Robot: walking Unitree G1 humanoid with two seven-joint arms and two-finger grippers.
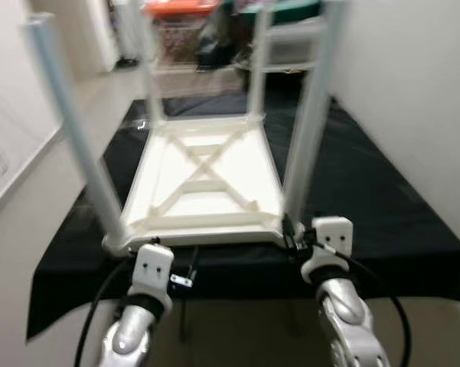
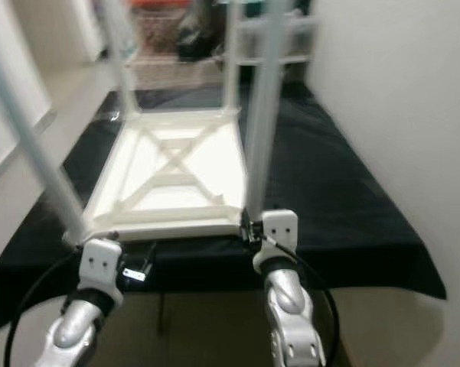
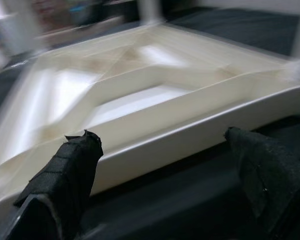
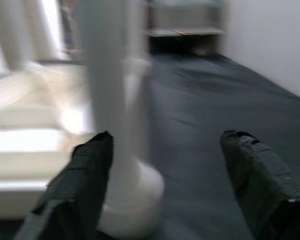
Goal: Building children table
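White children's table (image 1: 207,180) lies upside down on a black cloth (image 1: 367,206), ribbed underside up, four pale legs sticking up. Left gripper (image 3: 164,185) is at the near edge of the tabletop, fingers (image 3: 72,170) spread apart, nothing between them; table rim sits just ahead of the fingertips, near-left leg (image 1: 73,130) just beyond it. Right gripper (image 4: 164,175) is at the near-right corner, fingers apart, not clamped; near-right leg (image 4: 110,100) stands just ahead, beside one of its fingers (image 4: 87,170); contact unclear due to blur. Beyond both grippers, past the far legs, blurred shelving and an orange-lidded basket (image 1: 180,27).
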